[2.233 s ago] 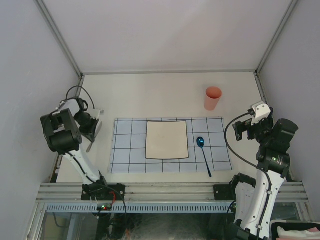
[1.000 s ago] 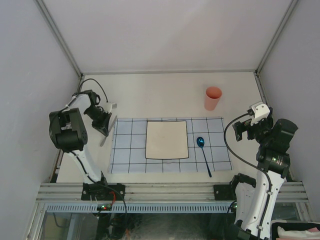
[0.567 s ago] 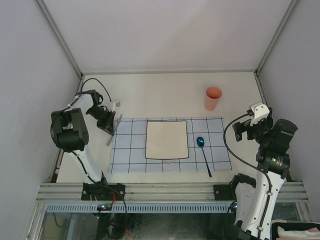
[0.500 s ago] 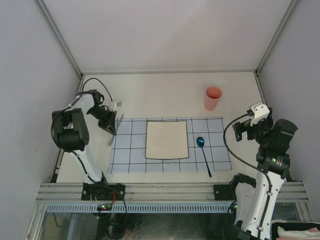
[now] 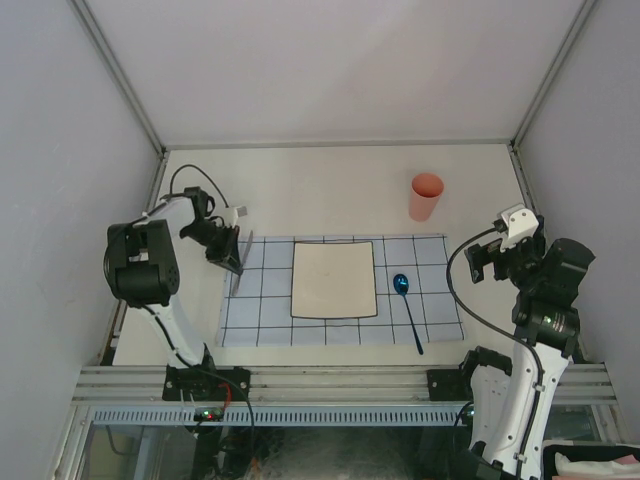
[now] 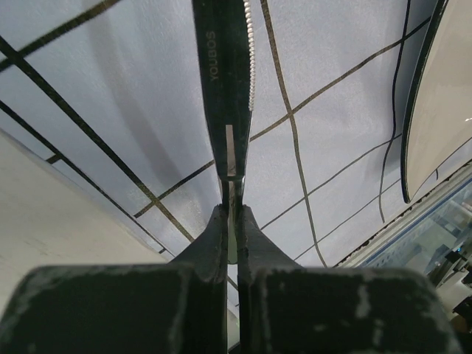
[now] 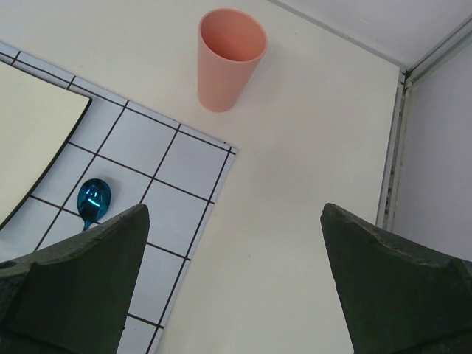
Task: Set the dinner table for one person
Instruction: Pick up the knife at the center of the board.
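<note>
The desk [image 5: 320, 190], off-white and edged by grey rails, fills the floor of the cell in front of both arms. On its near half lies a light-blue gridded cloth [image 5: 440, 300] with a square cream plate [image 5: 334, 279] at its middle. A blue spoon [image 5: 405, 300] lies on the cloth just right of the plate. A pink cup [image 5: 426, 196] stands upright on the bare desk beyond the cloth's far right corner.

The left claw [image 6: 231, 221] is pinched tight on the handle end of a serrated knife [image 6: 225, 66], whose blade stretches over the cloth's left edge, left of the plate. Whether the blade touches the cloth is hard to say; it looks just above it.

The right claw [image 7: 232, 221] is spread wide with nothing in it, above the desk's right side, near the cup.
</note>
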